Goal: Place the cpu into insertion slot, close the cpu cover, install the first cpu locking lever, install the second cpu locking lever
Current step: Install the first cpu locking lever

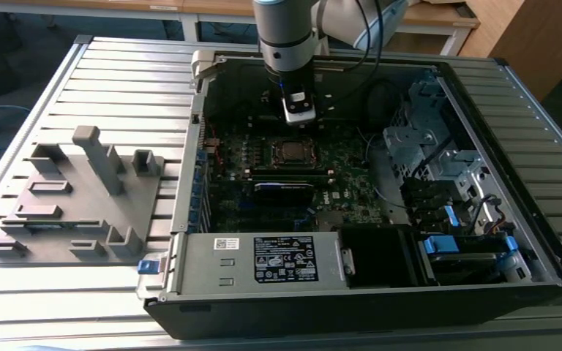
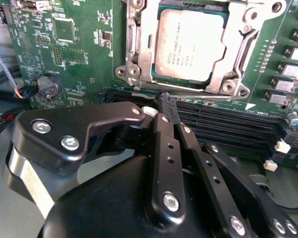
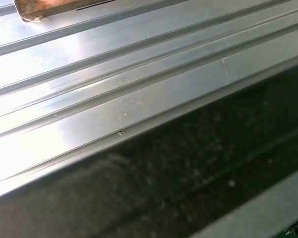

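Gripper (image 1: 298, 115) hung in the upper middle of the exterior view, inside the open computer case (image 1: 193, 219) and just above the socket (image 1: 273, 151). In the second wrist view its black fingers (image 2: 161, 148) ran together toward the tips, the jaws drawn narrow with nothing visible between them. The tips (image 2: 168, 106) sat over the long black memory slots (image 2: 228, 124), just short of the socket's near edge.

The cpu (image 2: 188, 44) lay flat in the socket, its grey metal top showing through the cut-out of the cover (image 2: 144, 44), which lay down around it. A thin metal rod (image 2: 198, 91) ran along the socket's near edge; whether it was hooked could not be told.

Open board lay around the socket, while the drive cage (image 1: 427, 146) crowded the exterior view's right and the power supply (image 1: 261, 259) closed off the lower edge. A grey fixture (image 1: 76, 197) stood on the slatted table (image 1: 515, 95) at the exterior view's left, close beside the case.
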